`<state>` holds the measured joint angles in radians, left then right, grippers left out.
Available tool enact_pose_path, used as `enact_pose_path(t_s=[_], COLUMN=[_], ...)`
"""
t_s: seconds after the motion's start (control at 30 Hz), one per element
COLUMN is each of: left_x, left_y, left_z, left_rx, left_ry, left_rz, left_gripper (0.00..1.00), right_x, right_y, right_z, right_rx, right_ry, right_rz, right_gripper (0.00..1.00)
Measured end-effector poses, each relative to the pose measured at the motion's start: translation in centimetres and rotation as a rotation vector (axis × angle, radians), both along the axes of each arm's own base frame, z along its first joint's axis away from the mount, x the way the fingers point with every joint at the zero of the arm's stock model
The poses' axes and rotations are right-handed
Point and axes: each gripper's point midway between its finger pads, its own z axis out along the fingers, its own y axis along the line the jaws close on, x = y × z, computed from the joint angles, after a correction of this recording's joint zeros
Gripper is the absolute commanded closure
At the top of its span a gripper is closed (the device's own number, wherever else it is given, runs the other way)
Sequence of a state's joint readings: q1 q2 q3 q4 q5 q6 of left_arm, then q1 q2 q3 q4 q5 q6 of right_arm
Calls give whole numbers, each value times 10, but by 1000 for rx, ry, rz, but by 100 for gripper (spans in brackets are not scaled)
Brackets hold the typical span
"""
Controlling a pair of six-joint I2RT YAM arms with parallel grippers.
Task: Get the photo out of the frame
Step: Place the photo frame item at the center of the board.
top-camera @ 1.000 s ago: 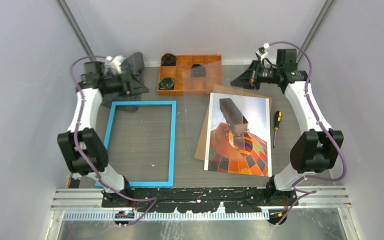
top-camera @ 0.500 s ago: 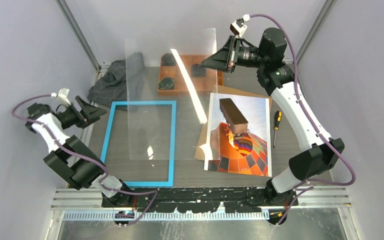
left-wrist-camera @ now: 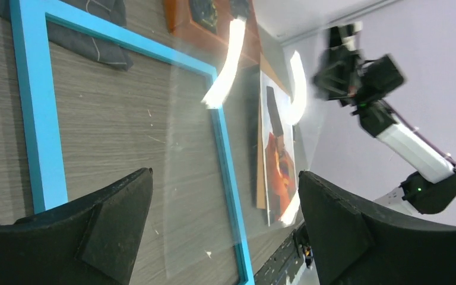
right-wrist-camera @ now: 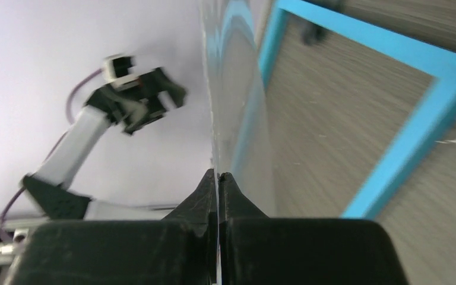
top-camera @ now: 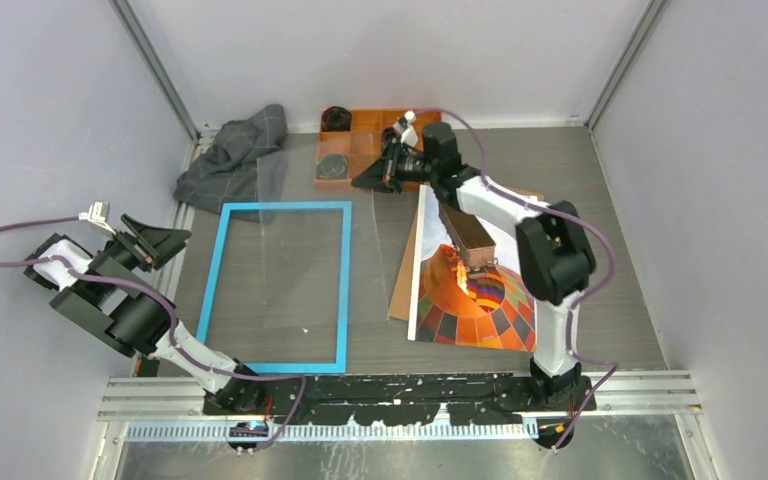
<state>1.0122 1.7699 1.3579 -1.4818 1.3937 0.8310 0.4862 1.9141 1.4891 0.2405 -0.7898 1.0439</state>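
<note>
Blue against the grey wood-grain bench (top-camera: 600,230), the frame (top-camera: 211,290) lies flat on the left half, with bare bench showing inside its border. The photo (top-camera: 480,300) is out of it. It lies face up to the right, well apart from the frame, on a brown backing board (top-camera: 403,285) whose edge sticks out on the photo's left side. A dark brown balloon basket is pictured in the upper part of the photo.

A clear sheet (top-camera: 310,250) hangs at a slant over the frame, catching bright streaks of light in the left wrist view. The right gripper (top-camera: 358,183) has it by the far right corner. In the right wrist view its jaws are pinched tight on the thin edge (right-wrist-camera: 218,175), and the sheet runs away from them edge-on. Whether the sheet's near edge touches the bench cannot be told.

The left gripper (top-camera: 175,238) hovers off the frame's left side, pointing toward it. Its jaws are spread wide with nothing between them.

Behind the frame lies a crumpled grey cloth (top-camera: 230,160). To its right is an orange tray (top-camera: 365,150) with dark round things in some of its compartments.
</note>
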Motion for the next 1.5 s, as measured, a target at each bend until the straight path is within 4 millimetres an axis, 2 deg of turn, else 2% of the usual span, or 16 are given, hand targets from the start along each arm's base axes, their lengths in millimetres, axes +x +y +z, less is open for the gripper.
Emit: enact_pose_path(t_s=[0.03,0.13,0.2,0.27,0.33,0.43,0.53,0.63,0.73,0.8,0.93,1.1,1.17,1.27,1.33,1.5], left_x=[0,0,-1,-1,-1,-2,-2,-2,-2,-2,-1,2,3,5,8,3], left_y=[2,2,0,0,-1,-2,-2,-2,-3,-4,-8,-15,-19,-24,-32,-66], left_z=[-2,-3,-2,-2,-2,-1,-2,-2,-2,-2,-1,2,2,2,1,-7], left_rx=[2,9,13,19,22,24,30,35,36,36,38,54,63,70,70,30], left_ry=[-15,-37,-42,-45,-47,-48,-52,-54,-54,-54,-55,-71,-79,-84,-82,63], left_rz=[1,-2,-7,-8,-10,-13,-15,-17,-19,-21,-31,-57,-71,-93,-120,-192], left_gripper=[5,5,4,4,3,2,1,1,0,0,0,0,0,0,0,0], right_x=[9,21,21,21,18,14,2,-11,-22,-27,-33,-38,-38,-36,-33,-26], right_y=[5,8,8,8,11,25,43,57,66,66,62,47,40,29,21,-5], right_z=[-32,-97,-123,-136,-137,-128,-123,-128,-140,-149,-165,-189,-195,-196,-189,-149], right_rx=[-34,-106,-141,-167,-186,-194,-202,-229,-273,-305,-378,-510,-565,-649,-703,-810], right_ry=[44,146,194,207,196,143,107,98,105,116,127,110,100,65,18,-157], right_rz=[-4,-19,-23,-26,-19,7,46,80,99,102,95,87,81,71,61,-1], right_gripper=[99,99,99,99,99,99,99,96,88,76,49,28,2,0,0,0])
